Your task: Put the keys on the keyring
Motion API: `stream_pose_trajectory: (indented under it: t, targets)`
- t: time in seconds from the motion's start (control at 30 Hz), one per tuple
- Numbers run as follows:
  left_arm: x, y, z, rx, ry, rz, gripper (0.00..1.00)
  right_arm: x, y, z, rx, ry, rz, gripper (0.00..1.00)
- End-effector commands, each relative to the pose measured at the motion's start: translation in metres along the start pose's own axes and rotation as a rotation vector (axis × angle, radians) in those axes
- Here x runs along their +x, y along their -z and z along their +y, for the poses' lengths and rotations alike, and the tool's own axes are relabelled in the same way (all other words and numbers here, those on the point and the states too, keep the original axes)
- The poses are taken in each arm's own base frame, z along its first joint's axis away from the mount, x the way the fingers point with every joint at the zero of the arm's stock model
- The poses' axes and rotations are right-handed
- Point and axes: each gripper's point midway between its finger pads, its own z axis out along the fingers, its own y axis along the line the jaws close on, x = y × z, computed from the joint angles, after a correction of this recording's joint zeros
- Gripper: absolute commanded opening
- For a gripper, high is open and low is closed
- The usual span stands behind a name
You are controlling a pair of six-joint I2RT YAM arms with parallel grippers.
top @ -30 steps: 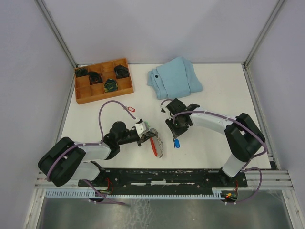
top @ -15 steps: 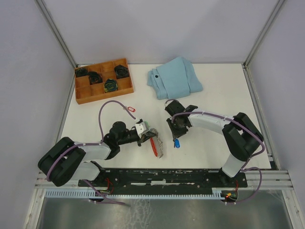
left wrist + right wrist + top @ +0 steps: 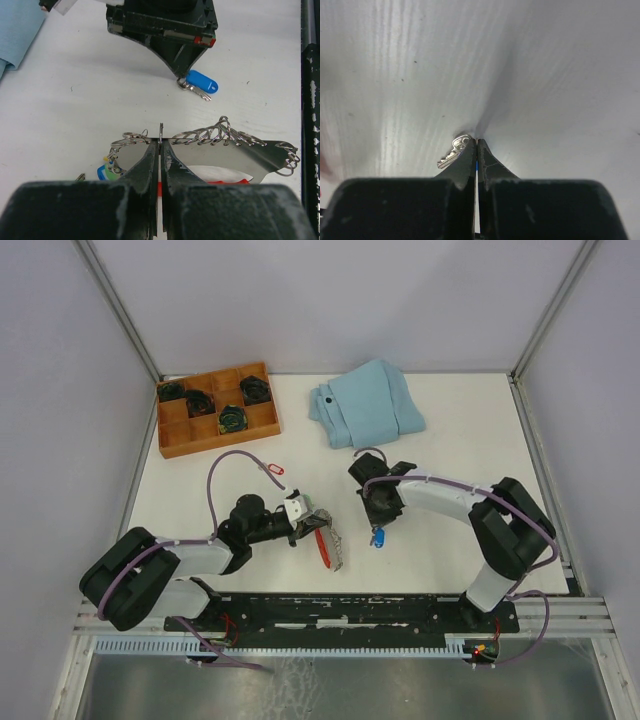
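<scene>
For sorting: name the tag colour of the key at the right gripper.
Blue tag; left wrist view best.

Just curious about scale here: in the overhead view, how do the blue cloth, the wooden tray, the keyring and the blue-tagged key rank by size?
Largest to smallest:
1. wooden tray and blue cloth, too alike to rank
2. keyring
3. blue-tagged key, clearly the smallest

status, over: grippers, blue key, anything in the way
Left gripper shut on keyring. Right gripper shut on blue key. Key apart from keyring, nothing between them; cloth far behind.
</scene>
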Motion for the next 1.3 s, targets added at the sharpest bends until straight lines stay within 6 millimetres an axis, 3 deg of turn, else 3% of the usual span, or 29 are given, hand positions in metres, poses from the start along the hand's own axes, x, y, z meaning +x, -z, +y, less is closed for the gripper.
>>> stream_pose_trajectory:
  t: [0.0, 0.2, 0.33, 0.57, 0.8, 0.93, 1.1, 1.27]
  targets:
    - [-0.031, -0.004, 0.008, 0.002, -0.086, -0.086, 0.03, -0.029, 0.042, -0.041, 0.197, 0.024, -0.137, 0.01]
    - [-0.032, -0.004, 0.008, -0.001, -0.084, -0.087, 0.03, -0.057, 0.089, -0.090, 0.450, 0.004, -0.295, 0.01]
    - [-0.031, -0.004, 0.009, -0.004, -0.080, -0.083, 0.03, -0.059, 0.085, -0.103, 0.544, -0.026, -0.305, 0.01]
    - [-0.031, -0.004, 0.010, -0.011, -0.077, -0.078, 0.03, -0.032, 0.035, -0.075, 0.437, -0.119, -0.252, 0.01]
    - [-0.031, -0.004, 0.011, -0.014, -0.076, -0.076, 0.03, -0.010, 0.012, -0.032, 0.345, -0.149, -0.251, 0.04]
    - [-0.031, -0.004, 0.011, -0.016, -0.077, -0.076, 0.03, -0.005, 0.010, -0.010, 0.300, -0.149, -0.269, 0.07]
    - [-0.031, -0.004, 0.011, -0.017, -0.075, -0.074, 0.03, -0.006, 0.020, 0.009, 0.204, -0.103, -0.238, 0.27]
    - [-0.031, -0.004, 0.011, -0.017, -0.076, -0.076, 0.03, -0.002, 0.037, 0.008, 0.145, -0.018, -0.204, 0.47]
